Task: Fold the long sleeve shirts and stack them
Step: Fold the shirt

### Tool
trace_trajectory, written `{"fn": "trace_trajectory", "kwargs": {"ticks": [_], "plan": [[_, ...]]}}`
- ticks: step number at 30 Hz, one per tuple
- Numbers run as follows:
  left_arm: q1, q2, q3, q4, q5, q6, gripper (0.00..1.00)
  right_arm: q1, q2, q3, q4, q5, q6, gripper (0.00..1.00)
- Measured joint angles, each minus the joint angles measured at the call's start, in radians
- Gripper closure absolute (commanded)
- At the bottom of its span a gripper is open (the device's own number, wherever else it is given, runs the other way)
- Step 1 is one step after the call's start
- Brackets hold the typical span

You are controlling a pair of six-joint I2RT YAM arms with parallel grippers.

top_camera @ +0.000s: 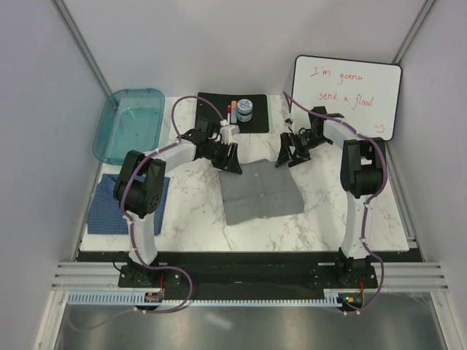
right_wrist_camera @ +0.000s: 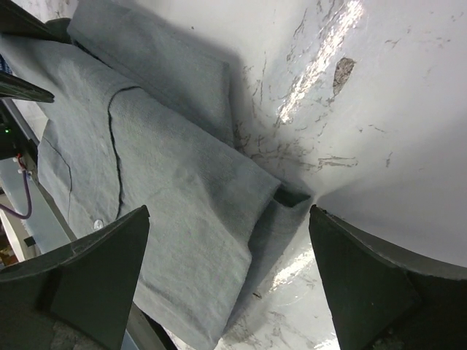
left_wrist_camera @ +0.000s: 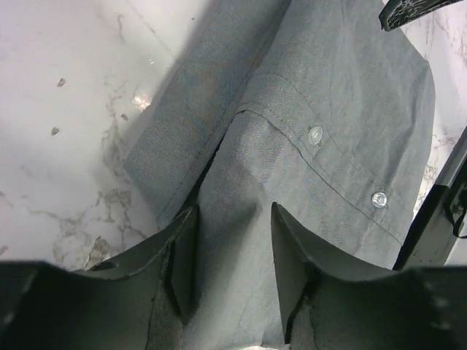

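Observation:
The grey long sleeve shirt (top_camera: 261, 193) lies folded into a rectangle in the middle of the marble table. Its button placket (left_wrist_camera: 343, 164) shows in the left wrist view. My left gripper (top_camera: 232, 159) is low over the shirt's far left corner. Its jaws (left_wrist_camera: 233, 248) are part-way apart, and grey cloth runs between them. My right gripper (top_camera: 292, 154) hovers at the far right corner, open wide (right_wrist_camera: 230, 219) over a folded edge of the grey shirt (right_wrist_camera: 182, 189), holding nothing. The blue long sleeve shirt (top_camera: 109, 208) lies folded at the table's left edge, partly behind my left arm.
A teal plastic tray (top_camera: 128, 124) stands at the back left. At the back centre a black mat (top_camera: 211, 102) carries a small jar (top_camera: 244, 109) and a bottle. A whiteboard with red writing (top_camera: 346, 95) leans at the back right.

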Motion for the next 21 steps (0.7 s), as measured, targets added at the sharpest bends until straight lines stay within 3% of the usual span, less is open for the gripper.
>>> {"fn": "trace_trajectory", "kwargs": {"ticks": [8,17,21], "plan": [[-0.027,0.03,0.053,-0.022,0.023,0.022,0.88,-0.001,0.007,-0.004,0.0,-0.035,-0.004,0.02],[-0.061,0.031,0.072,-0.023,0.031,0.06,0.96,-0.001,0.01,-0.004,-0.003,-0.048,-0.013,0.02],[-0.068,0.038,0.086,-0.023,0.019,0.066,0.92,-0.001,0.011,-0.004,-0.005,-0.054,-0.019,0.04]]}}
